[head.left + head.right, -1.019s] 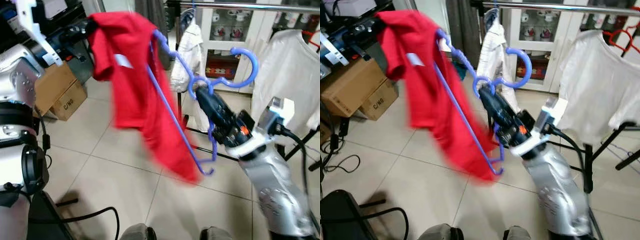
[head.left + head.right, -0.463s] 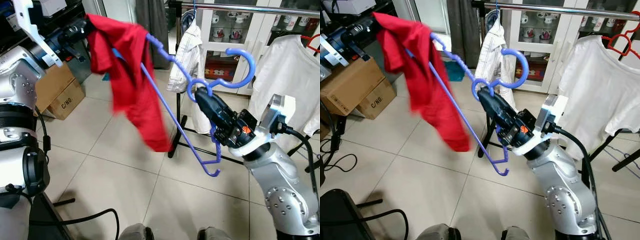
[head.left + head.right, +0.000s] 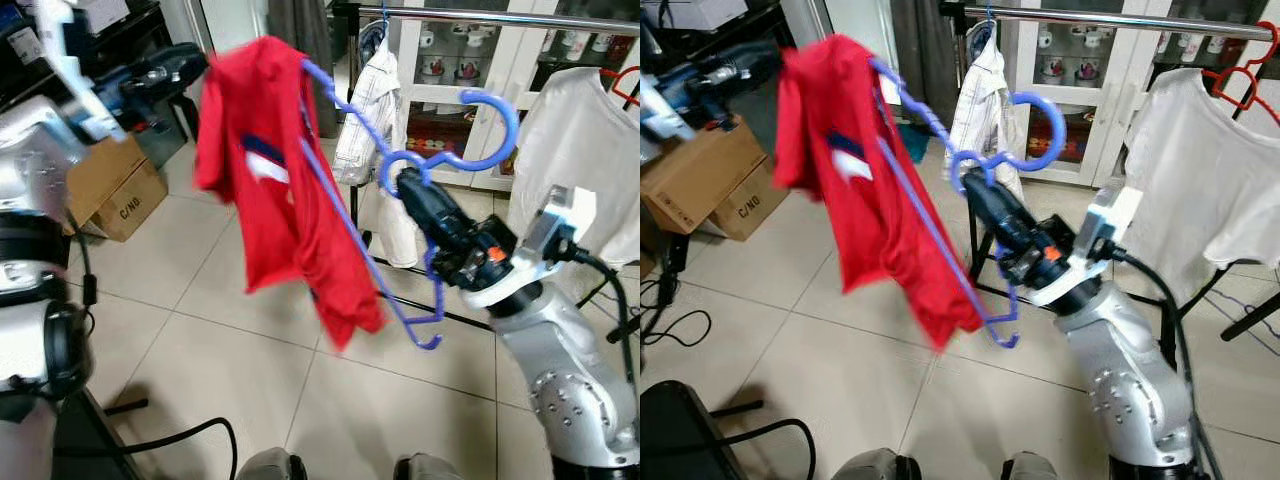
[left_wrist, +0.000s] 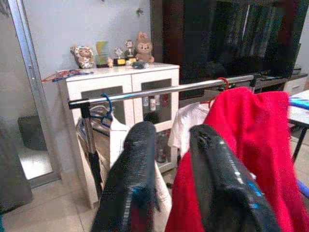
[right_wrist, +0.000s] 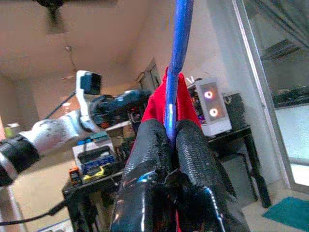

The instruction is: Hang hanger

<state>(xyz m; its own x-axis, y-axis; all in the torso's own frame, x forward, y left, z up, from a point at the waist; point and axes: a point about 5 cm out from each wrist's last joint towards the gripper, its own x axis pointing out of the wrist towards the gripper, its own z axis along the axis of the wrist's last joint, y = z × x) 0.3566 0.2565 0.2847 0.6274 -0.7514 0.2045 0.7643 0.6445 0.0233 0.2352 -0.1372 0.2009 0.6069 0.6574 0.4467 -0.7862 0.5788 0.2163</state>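
A red shirt (image 3: 270, 190) hangs on a blue plastic hanger (image 3: 512, 130), held in the air before a clothes rail (image 3: 480, 15). My right gripper (image 3: 408, 183) is shut on the hanger's neck just under the hook, and the right wrist view shows the blue bar pinched between its fingers (image 5: 145, 159). To the upper left, my left gripper (image 3: 185, 62) stands open just beside the shirt's shoulder, apart from it. In the left wrist view the red shirt (image 4: 251, 145) lies beyond the gripper's spread fingers (image 4: 137, 159).
The rail carries a striped white shirt (image 3: 375, 100) and a white T-shirt (image 3: 570, 140), with a red hanger (image 3: 1250, 70) at its right end. A glass-door cabinet (image 3: 450, 60) stands behind. Cardboard boxes (image 3: 115, 185) sit at the left, and a black cable (image 3: 170, 435) lies on the tiled floor.
My left gripper has let go of the shirt's shoulder. The shirt has swung down and right and now hangs from the hanger. The right gripper has barely moved.
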